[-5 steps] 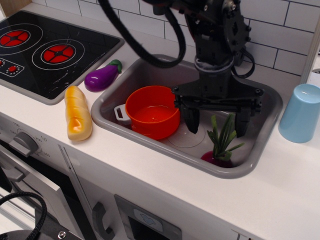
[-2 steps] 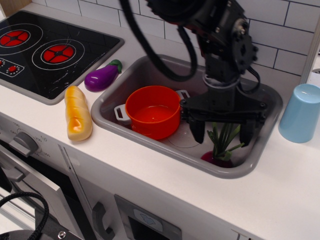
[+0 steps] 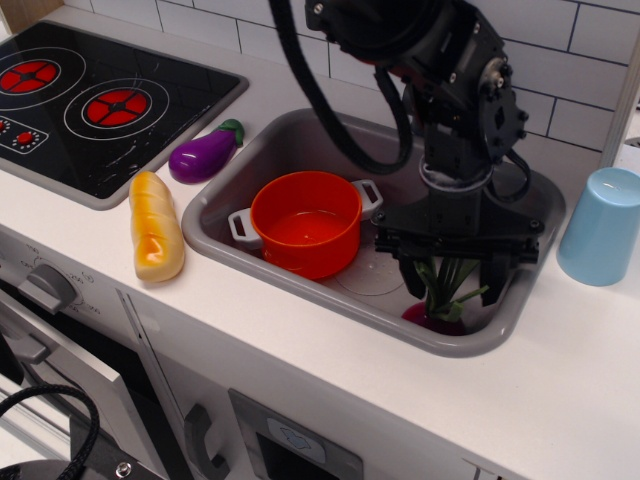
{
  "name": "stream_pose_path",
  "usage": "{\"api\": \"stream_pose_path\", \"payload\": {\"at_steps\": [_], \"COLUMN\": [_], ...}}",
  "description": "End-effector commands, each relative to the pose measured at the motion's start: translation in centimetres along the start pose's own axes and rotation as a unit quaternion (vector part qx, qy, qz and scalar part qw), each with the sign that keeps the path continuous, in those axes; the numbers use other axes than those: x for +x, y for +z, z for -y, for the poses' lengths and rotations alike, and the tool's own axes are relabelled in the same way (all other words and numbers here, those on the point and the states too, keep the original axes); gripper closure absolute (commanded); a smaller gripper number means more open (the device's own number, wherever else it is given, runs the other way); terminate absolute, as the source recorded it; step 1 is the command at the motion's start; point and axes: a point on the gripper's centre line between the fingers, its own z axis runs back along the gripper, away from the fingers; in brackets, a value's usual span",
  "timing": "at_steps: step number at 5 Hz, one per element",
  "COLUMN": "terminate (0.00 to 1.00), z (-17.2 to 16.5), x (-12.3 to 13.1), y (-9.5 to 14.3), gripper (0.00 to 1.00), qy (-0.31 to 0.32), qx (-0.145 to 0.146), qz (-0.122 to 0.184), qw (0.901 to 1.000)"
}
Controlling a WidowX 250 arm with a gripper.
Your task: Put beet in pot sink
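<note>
straddling the green leaves of the beet [image 3: 436, 316], the gripper [image 3: 456, 282] hung with its jaws spread apart inside the sink [image 3: 262, 150]; the beet sat in the near right corner, right of the orange pot [image 3: 305, 222].

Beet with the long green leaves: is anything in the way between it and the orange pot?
Nothing visible is. The small magenta beet with green leaves sits in the right corner of the grey plastic sink; the round orange pot stands to its left, open on top. Only bare sink floor lies between them. The open black gripper straddles the leaves.
</note>
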Motion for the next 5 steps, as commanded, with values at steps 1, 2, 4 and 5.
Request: {"api": "stream_pose_path", "payload": {"at_steps": [1,2,4,5], "terminate": [0.0,0.0,0.0,0.0], "z": [0.5,0.0,-3.4,-6.5], "x": [0.7,0.9,2.3,2.8], "y": [1.4,3.1,6.1,7.8], "gripper": [1.0,1.0,1.0,1.0], "qy": [-0.01,-0.004,0.049,0.067], "qx": [-0.004,0.001,0.018,0.026], "qz": [0.011,0.001,-0.01,0.006], "qw": [0.9999,1.0,0.9986,0.9974]}}
